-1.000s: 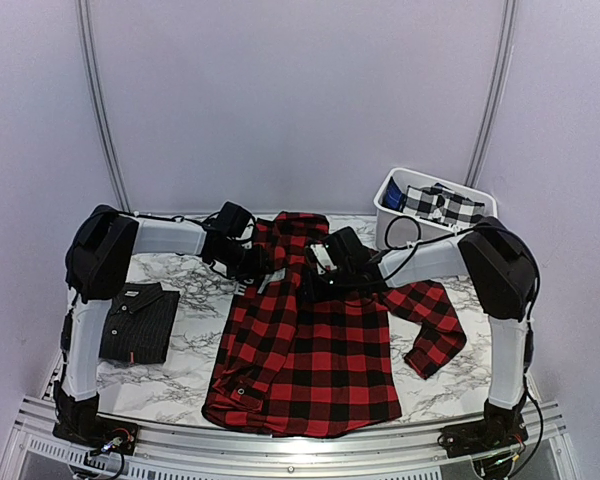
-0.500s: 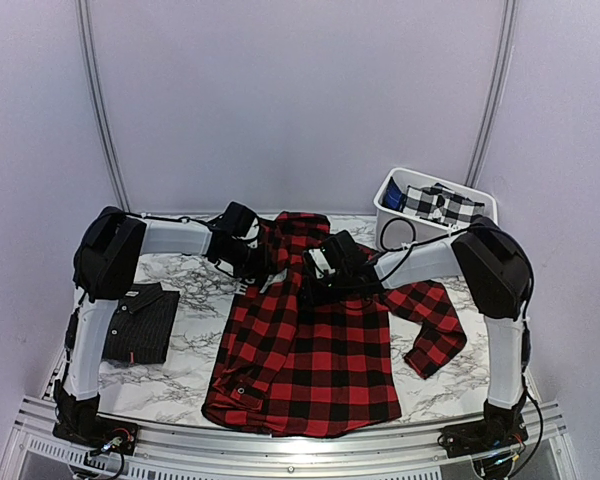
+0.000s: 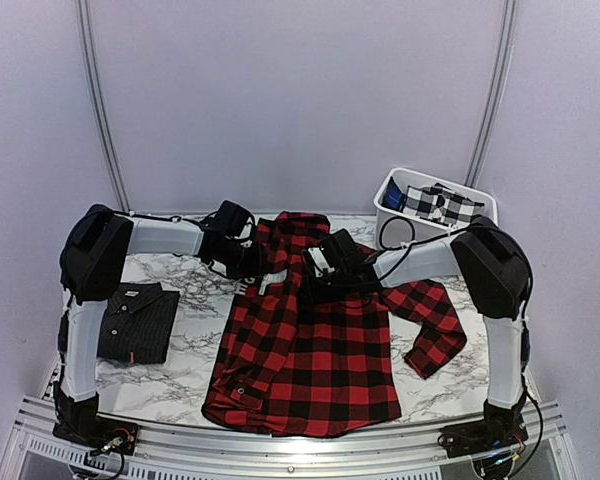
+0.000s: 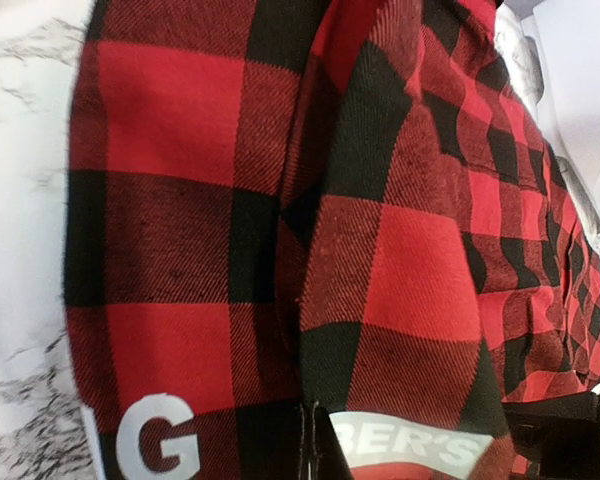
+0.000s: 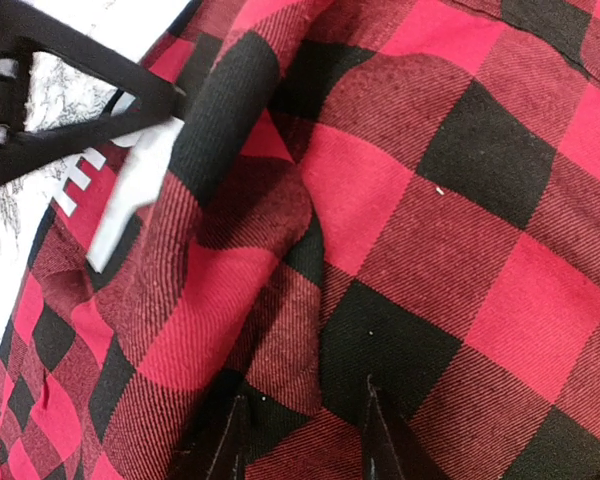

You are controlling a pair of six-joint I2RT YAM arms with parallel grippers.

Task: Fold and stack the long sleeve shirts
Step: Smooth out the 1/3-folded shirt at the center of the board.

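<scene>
Has the left arm (image 3: 165,237) stretched low over the table (image 3: 195,300) toward 3 o'clock, left jaws clamped tight on a raised fold of the flannel (image 3: 305,350) near its collar. Has the right arm (image 3: 425,258) angled in toward 9 o'clock, right jaws narrow around a bunched ridge of the same cloth, just beside the left. Shows the flannel at table centre: red-and-black checks, collar at 12 o'clock, body flat, one sleeve bent out at 3 o'clock. Shows the black shirt (image 3: 135,322) folded at 9 o'clock, apart.
</scene>
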